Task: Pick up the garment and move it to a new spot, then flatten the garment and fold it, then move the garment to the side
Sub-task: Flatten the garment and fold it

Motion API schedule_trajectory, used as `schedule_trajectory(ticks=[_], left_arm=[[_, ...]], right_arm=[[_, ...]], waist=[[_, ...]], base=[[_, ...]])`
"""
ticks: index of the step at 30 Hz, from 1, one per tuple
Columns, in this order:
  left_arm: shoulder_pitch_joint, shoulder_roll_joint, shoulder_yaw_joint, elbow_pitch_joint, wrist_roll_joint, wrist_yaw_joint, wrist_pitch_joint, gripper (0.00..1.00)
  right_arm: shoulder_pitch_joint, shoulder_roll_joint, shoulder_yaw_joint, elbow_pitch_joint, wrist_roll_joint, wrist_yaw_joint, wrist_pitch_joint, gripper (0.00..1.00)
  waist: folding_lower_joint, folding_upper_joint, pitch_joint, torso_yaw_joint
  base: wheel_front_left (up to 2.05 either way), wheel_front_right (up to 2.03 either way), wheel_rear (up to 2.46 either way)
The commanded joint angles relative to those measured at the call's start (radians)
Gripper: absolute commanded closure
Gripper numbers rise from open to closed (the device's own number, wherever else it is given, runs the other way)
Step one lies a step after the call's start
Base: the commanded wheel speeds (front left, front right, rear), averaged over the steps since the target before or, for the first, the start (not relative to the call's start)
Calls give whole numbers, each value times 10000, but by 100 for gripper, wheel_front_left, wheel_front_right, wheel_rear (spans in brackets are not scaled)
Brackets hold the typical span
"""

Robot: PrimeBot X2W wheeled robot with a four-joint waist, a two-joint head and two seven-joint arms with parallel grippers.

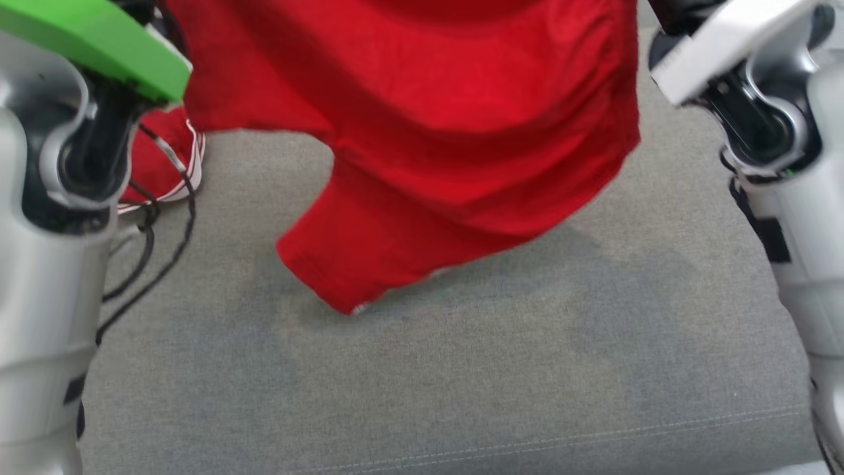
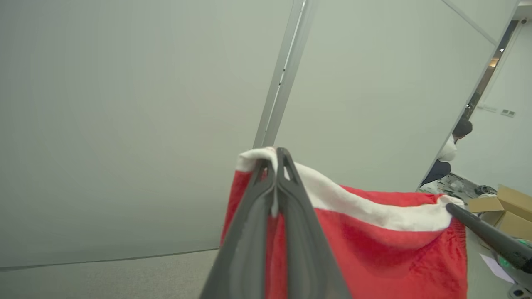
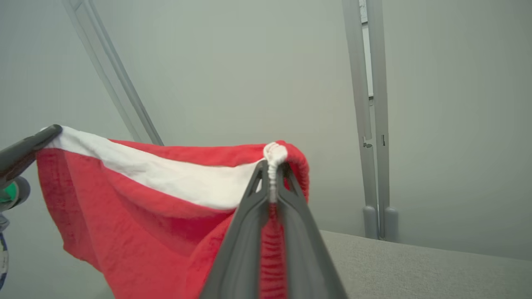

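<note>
**Red garment (image 1: 448,132) held up by both ends**

The left gripper (image 2: 276,157) was pinched shut on one end of its white band (image 2: 374,209). The cloth hung over the grey cushion (image 1: 527,382). The right gripper (image 3: 273,164) clamped the other end.

Red garment (image 1: 448,119) with white waistband, hanging stretched above grey surface
</note>
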Motion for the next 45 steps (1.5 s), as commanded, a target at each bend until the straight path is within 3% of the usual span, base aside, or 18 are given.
schedule_trajectory(ticks=[1, 4, 11, 16, 21, 26, 32, 39, 45], left_arm=[[-508, -13, -13, 427, 227, -67, -192, 100], [-1366, -203, 17, 1527, 594, -194, -799, 100], [-3418, -861, 185, 3407, 1256, -895, -3127, 100], [-3598, -1358, 87, 4142, 1365, -1579, -4524, 100], [-2295, -1715, -402, 4559, 1519, -2204, -5485, 100], [-399, -1880, -452, 3849, 1681, -2426, -5764, 100], [1950, -2044, 546, 1642, 2595, -2504, -5744, 100], [4551, -1994, 721, -478, 3223, -2502, -5743, 100], [6440, -1917, 536, -1454, 3736, -2502, -5744, 100]], right_arm=[[-517, 305, -16, 384, -257, 3, -47, 100], [-1602, 903, -75, 1595, -1008, 3, -607, 100], [-4138, 1870, -456, 4207, -2945, 3, -3590, 100], [-4789, 1906, -335, 5343, -3389, 3, -4910, 100], [-3657, 1621, 712, 5771, -3030, 1, -5219, 100], [-2204, 1046, 1712, 4884, -1946, 3, -5309, 100], [-257, 177, 2114, 2691, -1388, 3, -5290, 100], [2049, -483, 2050, 557, -1839, 3, -5294, 100], [3749, -778, 1875, -612, -2089, 3, -5293, 100]], waist=[[0, 0, 531, -47], [0, 0, 956, -83], [0, 0, 1985, 28], [0, 0, 2961, 205], [0, 0, 3467, 314], [0, 0, 3437, 351], [0, 0, 3068, 337], [0, 0, 2336, 392], [0, 0, 1681, 504]], base=[[0, 0, 0], [0, 0, 0], [0, 0, 0], [0, 0, 0], [0, 0, 0], [0, 0, 0], [0, 0, 0], [0, 0, 0], [0, 0, 0]])
